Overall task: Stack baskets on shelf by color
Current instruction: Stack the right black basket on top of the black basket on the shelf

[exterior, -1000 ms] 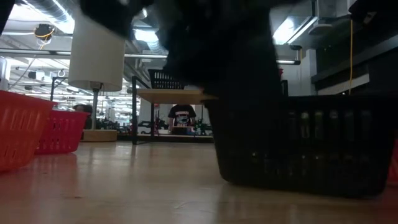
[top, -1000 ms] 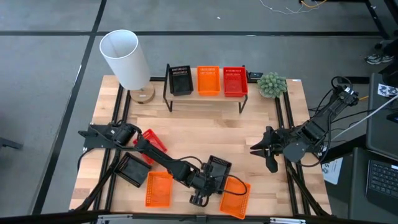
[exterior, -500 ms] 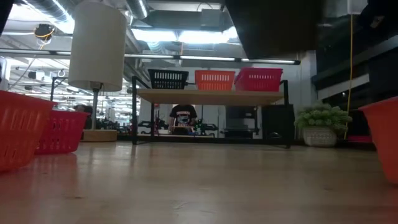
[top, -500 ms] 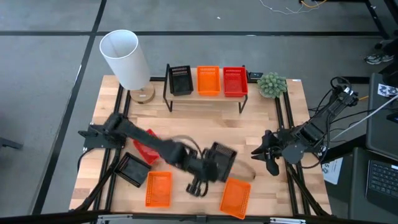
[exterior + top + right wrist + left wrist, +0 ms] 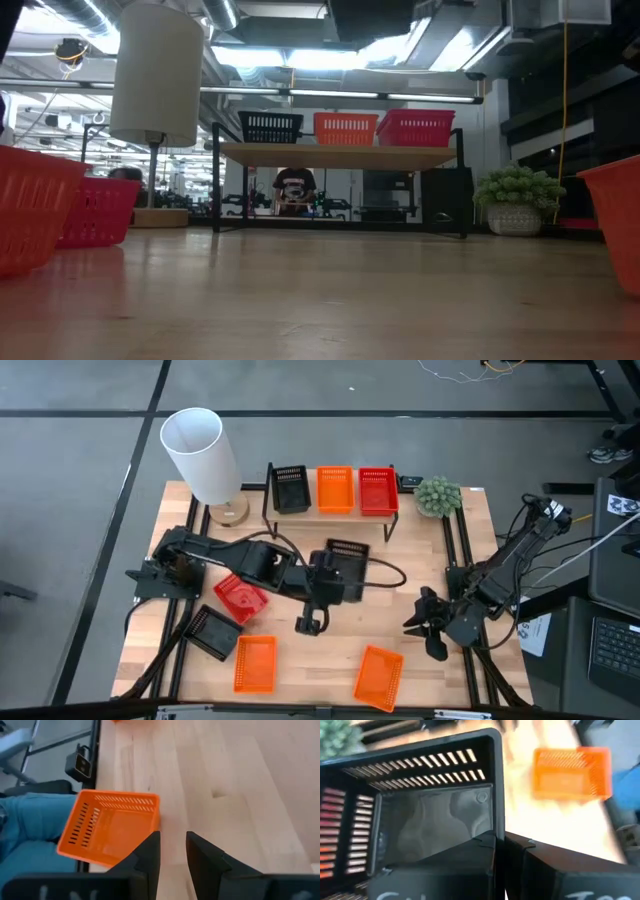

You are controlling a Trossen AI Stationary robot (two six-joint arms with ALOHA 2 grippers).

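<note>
My left gripper [image 5: 338,584] is shut on a black basket [image 5: 348,558], held above the middle of the table, in front of the shelf [image 5: 330,522]. On the shelf stand a black basket [image 5: 290,488], an orange one [image 5: 335,490] and a red one [image 5: 377,490]. A red basket [image 5: 240,598], a black one [image 5: 212,632] and two orange ones [image 5: 255,663] [image 5: 378,677] lie on the table. My right gripper [image 5: 428,624] hangs open at the table's right side, holding nothing. The held basket's underside [image 5: 370,15] shows at the top of the low view. My left gripper holds the black basket by one side wall [image 5: 497,805], with one finger [image 5: 465,857] inside the basket and the other [image 5: 545,862] outside. The fingers slant down and away from the near left. The basket hangs clear of the table, its open side toward the wrist.
A white lamp [image 5: 200,455] stands at the far left and a small plant [image 5: 438,495] to the right of the shelf. One orange basket [image 5: 110,827] lies by the near edge before my right gripper. A person [image 5: 293,190] shows far behind the shelf.
My left gripper has risen from the near edge with the black basket and gone toward the far edge and the shelf. The basket, which stood on the table, is now lifted clear. My right gripper has sunk a little toward the near edge.
</note>
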